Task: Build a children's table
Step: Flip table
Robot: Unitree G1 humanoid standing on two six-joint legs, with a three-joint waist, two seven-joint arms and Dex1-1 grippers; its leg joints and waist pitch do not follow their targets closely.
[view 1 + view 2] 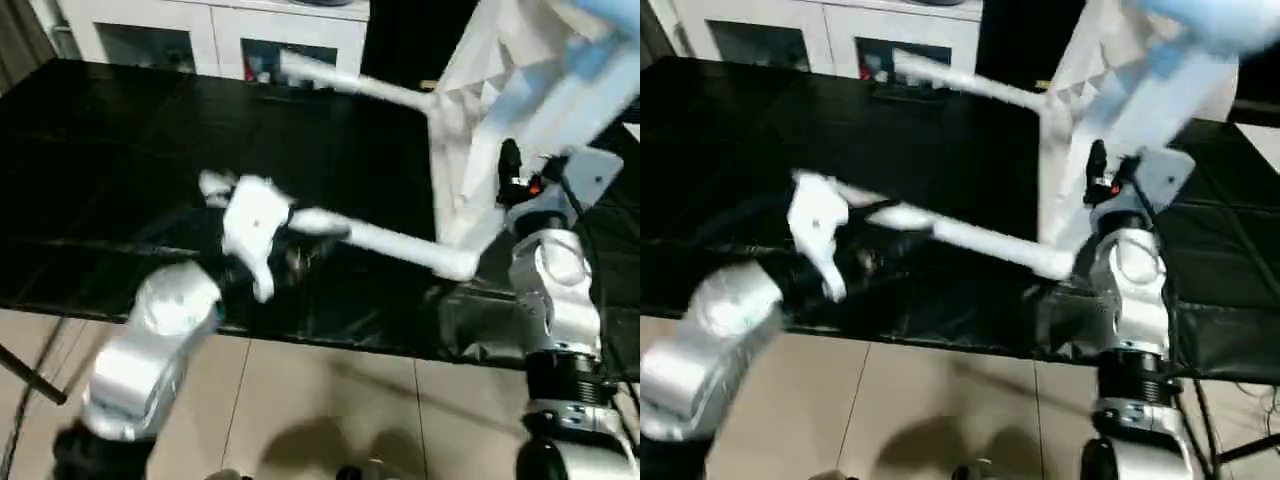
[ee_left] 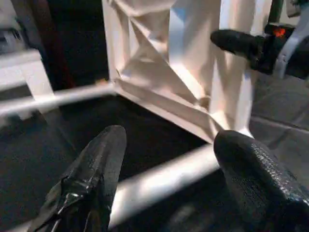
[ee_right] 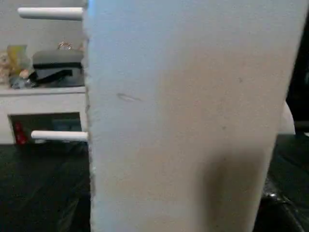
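Your left hand (image 2: pixel 164 179): black fingers (image 2: pixel 91 183) spread wide, in the air above near leg (image 1: pixel 400 245) of children's table (image 1: pixel 480 120), not clamped. Your right hand (image 1: pixel 520 180): closed on tabletop's edge. Tabletop stands tilted on edge on black worktop (image 1: pixel 120 150), legs pointing toward left hand. White cabinets (image 1: pixel 215 35) beyond.

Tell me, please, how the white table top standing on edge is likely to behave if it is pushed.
The table top stands on its edge on the black surface, so it could tip. Its X-ribbed underside suggests a stiff panel, light for its size. The fitted legs jutting sideways may brace it or lever it around.
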